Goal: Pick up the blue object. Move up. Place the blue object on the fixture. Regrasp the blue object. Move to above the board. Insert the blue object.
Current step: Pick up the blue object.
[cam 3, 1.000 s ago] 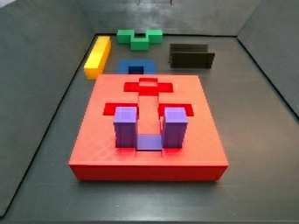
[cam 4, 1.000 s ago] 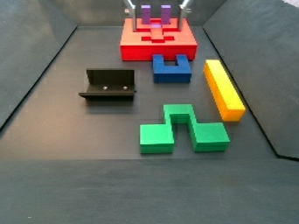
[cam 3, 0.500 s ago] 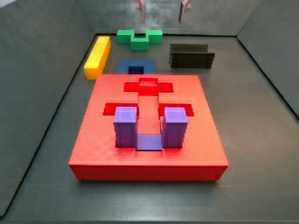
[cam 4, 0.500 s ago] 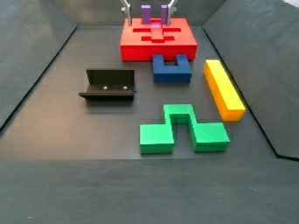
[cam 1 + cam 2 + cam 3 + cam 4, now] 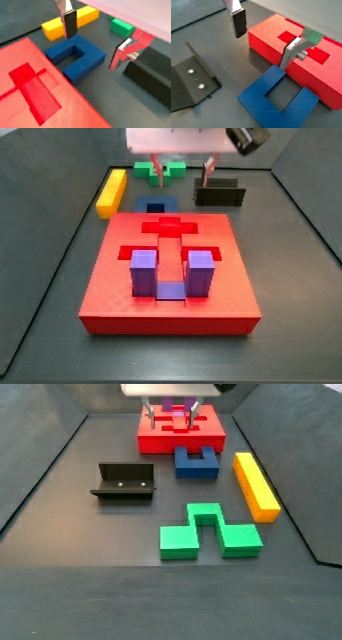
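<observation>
Fingers [image 5: 97, 42] apart (nothing held), above blue object [image 5: 75, 58], beside board [image 5: 27, 95]

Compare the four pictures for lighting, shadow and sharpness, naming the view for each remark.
In both side views the light is even and soft, with only faint shadows beside the board and the fixture. In a side view the gripper is cut off by the frame's top. In both wrist views the blue object looks sharp, the silver fingers slightly soft.
</observation>
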Robot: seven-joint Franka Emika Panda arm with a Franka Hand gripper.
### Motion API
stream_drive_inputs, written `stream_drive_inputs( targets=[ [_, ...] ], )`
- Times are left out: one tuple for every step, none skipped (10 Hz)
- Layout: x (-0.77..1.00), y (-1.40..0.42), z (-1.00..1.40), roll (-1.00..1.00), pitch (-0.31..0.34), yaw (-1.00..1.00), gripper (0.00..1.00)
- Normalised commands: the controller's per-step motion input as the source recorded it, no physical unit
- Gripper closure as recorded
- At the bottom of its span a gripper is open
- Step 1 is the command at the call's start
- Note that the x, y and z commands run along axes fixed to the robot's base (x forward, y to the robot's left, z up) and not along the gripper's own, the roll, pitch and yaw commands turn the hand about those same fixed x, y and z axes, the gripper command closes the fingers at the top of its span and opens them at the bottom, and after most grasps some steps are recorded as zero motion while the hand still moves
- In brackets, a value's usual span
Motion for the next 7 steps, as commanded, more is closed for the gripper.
stream_drive_inputs(
  targets=[
    [-0.06,-0.24,-0.73,0.17,0.000,0.00,0.00],
    [-0.17,-0.20,-0.71,0.15,0.000,0.03,0.00],
    [-0.35,-0.11,-0.65,0.14,-0.007,0.00,0.00],
    [-0.15,0.00,-0.45,0.10,0.000,0.00,0.00],
    [0.00,0.00,-0.33,0.05,0.000,0.00,0.00],
    [0.00,0.00,-0.41,0.04,-0.007,0.00,0.00],
    [0.19,0.00,-0.29,0.01,-0.003,0.00,0.00]
  ],
)
